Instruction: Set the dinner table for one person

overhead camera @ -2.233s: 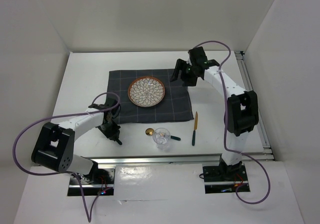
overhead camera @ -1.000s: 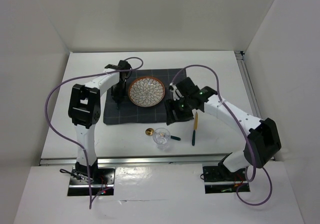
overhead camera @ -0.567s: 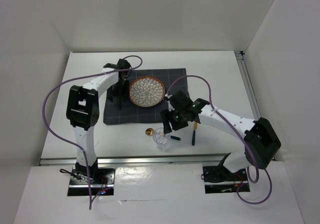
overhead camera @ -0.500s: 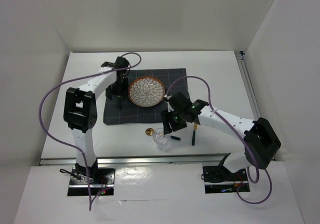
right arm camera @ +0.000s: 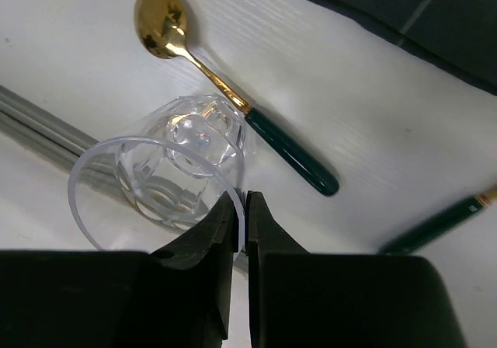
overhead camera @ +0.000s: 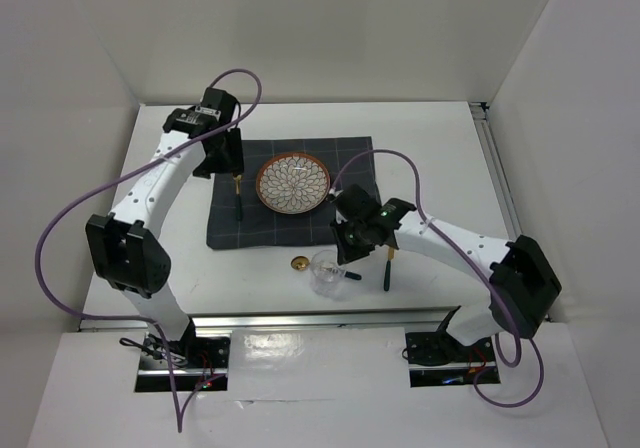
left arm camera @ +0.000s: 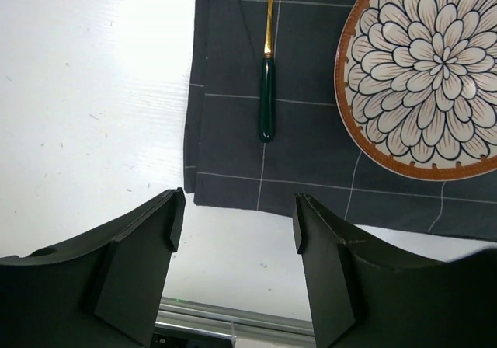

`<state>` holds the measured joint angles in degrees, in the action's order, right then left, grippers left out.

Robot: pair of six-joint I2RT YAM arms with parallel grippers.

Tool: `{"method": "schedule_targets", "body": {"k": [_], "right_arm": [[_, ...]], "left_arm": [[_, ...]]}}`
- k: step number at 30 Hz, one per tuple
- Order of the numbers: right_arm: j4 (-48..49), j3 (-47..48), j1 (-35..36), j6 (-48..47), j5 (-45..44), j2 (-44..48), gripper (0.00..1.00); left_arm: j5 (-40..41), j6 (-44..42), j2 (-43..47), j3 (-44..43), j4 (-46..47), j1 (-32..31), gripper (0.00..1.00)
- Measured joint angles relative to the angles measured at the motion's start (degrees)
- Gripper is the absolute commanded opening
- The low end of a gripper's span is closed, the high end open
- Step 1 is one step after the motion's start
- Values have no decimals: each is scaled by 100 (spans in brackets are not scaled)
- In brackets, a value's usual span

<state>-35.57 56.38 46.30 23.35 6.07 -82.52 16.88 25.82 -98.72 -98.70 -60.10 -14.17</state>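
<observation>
a: dinner table (overhead camera: 430, 133) — how far along?

b: roughly halfway, by the look of it. white top filling most of the overhead view, with a dark placemat (overhead camera: 270, 230) spread over its middle. on the cloth: patterned plate (overhead camera: 294, 183) toward the far side, fork (overhead camera: 238, 200) just left of it, tines pointing away from the arms. counts as done, judging from that.

a: and left to do?

b: knife (overhead camera: 386, 276), spoon (overhead camera: 298, 263) and glass (overhead camera: 325, 273), all on bare table near the front edge, off the cloth. knife partly hidden under the right arm (overhead camera: 450, 238). spoon just beside the glass, running behind it in the wrist view; touching or not, hard to tell.

a: tools?

b: left gripper (left arm camera: 238, 208) spread wide, holding nothing, hanging above the near left edge of the cloth, with the fork lying beyond it. right gripper (right arm camera: 242, 208) pinched narrow on the rim of the glass — thin clear wall caught in the pinch. seems to be standing flat.

a: next, then?

b: probably the glass up beside the plate, then knife and spoon to the plate's right. only a judgement from the layout. worth minding the grip: thin rim, smooth wall, could swing or slip on the way.
</observation>
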Motion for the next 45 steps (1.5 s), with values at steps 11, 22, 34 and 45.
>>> {"method": "schedule_targets", "body": {"k": [11, 22, 34, 45], "right_arm": [[-1266, 3049, -1078, 4, -1198, -796, 0], [-1340, 6747, -2914, 74, -1266, -4079, 0], [-1200, 6784, -3145, 175, -909, -4870, 1], [-1012, 6846, -3145, 269, -713, -5110, 73]], "left_arm": [[-44, 179, 984, 286, -153, 2, 96], [-254, 345, 1213, 883, -85, 66, 99], [-769, 470, 1255, 1224, 63, 66, 99], [-828, 592, 1622, 1471, 188, 37, 99]]}}
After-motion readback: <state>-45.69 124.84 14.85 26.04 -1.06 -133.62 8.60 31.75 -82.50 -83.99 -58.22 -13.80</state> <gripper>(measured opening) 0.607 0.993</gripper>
